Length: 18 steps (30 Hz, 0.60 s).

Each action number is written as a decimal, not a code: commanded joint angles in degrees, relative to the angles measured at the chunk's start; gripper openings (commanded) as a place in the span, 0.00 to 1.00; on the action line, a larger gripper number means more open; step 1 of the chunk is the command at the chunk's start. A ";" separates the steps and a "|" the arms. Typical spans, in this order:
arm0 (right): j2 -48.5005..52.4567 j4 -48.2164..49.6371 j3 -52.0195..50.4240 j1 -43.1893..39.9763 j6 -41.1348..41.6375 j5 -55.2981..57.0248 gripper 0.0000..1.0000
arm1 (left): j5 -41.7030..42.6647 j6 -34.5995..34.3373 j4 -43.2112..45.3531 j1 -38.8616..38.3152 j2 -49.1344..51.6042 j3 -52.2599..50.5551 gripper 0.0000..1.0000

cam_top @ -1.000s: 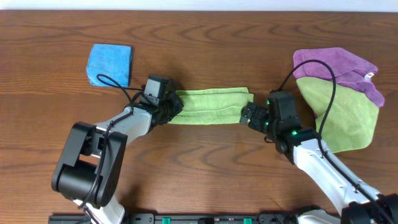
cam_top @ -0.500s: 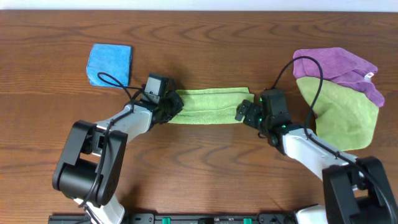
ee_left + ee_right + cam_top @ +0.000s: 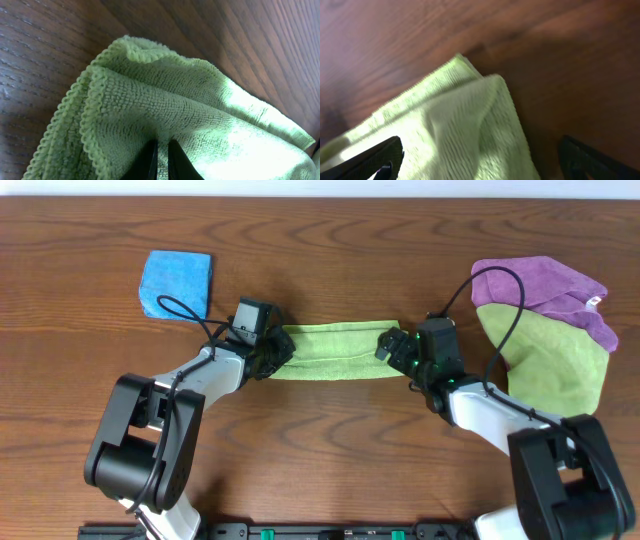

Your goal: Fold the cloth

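The lime-green cloth (image 3: 338, 352) lies folded into a long strip on the wooden table, between my two grippers. My left gripper (image 3: 276, 352) is shut on its left end; in the left wrist view the dark fingers (image 3: 160, 161) pinch the cloth's pile (image 3: 165, 100) near a hemmed corner. My right gripper (image 3: 394, 350) is open at the strip's right end. In the right wrist view its fingers (image 3: 480, 162) stand wide apart with the cloth's folded end (image 3: 465, 120) between them. The white tag is in view.
A small bright-blue folded cloth (image 3: 178, 282) lies at the back left. At the right, a purple cloth (image 3: 540, 285) lies partly over a second lime-green cloth (image 3: 555, 370). Cables run from both wrists.
My right gripper has moved down and to the left, from just off the strip's right end to over it. The left gripper and the cloth have stayed put.
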 commanded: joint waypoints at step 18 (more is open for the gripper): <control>5.49 6.78 -0.07 -0.24 -0.24 -10.51 0.01 | -0.52 0.24 -2.54 0.09 2.64 -1.79 0.09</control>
